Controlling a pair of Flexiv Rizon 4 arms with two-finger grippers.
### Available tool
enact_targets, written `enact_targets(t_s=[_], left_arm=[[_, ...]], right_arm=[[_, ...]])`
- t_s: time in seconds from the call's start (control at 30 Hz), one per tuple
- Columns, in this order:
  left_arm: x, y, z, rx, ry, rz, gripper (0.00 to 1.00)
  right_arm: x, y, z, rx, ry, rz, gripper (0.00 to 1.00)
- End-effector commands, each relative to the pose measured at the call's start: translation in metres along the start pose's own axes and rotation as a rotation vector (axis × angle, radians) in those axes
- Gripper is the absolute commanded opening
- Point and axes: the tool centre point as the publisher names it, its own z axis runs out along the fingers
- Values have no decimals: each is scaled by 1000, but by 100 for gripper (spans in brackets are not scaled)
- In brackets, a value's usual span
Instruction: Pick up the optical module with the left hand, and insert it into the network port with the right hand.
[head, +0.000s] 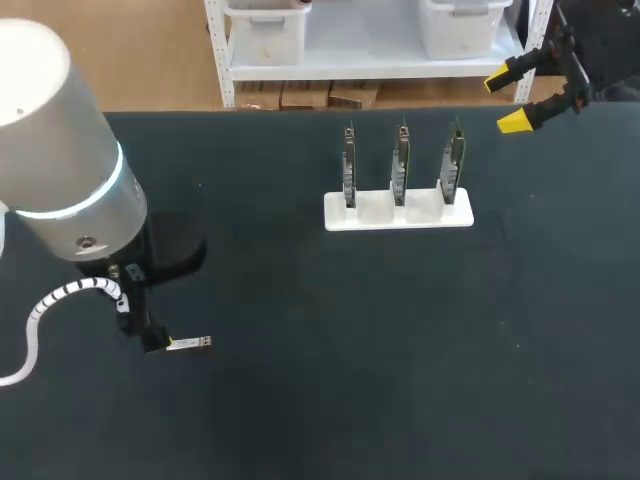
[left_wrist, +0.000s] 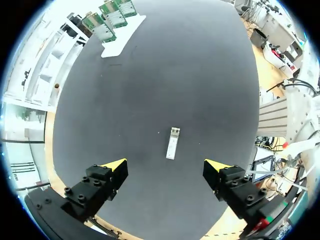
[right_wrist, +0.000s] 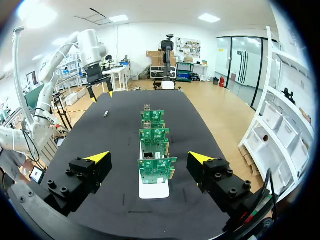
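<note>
The optical module (head: 190, 343), a small silver bar, lies flat on the black table near its left front. My left gripper (left_wrist: 165, 167) hangs open above it, and the optical module (left_wrist: 172, 143) shows just ahead of the gap between the yellow tips. Three green network cards stand upright in a white holder (head: 398, 213) at the table's back middle. My right gripper (head: 515, 98) is open at the back right, above the table edge. In the right wrist view the right gripper (right_wrist: 148, 159) looks along the row of cards (right_wrist: 155, 170), and my left arm (right_wrist: 92, 50) and the module (right_wrist: 106, 114) show far off.
The black table (head: 350, 330) spreads wide between the module and the card holder. My left arm's grey body (head: 60, 150) covers the table's left back corner in the head view.
</note>
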Motion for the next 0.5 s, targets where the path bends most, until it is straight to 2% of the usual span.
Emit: enact_targets(t_s=[0.03, 0.33, 0.5], left_arm=[[-1, 2, 6, 17, 7, 3, 100], [-3, -8, 13, 17, -53, 20, 100], [0, -13, 20, 44, -53, 5, 100]], right_arm=[[0, 1, 0, 4, 0, -1, 100], [0, 1, 0, 4, 0, -1, 100], [0, 1, 0, 4, 0, -1, 100]])
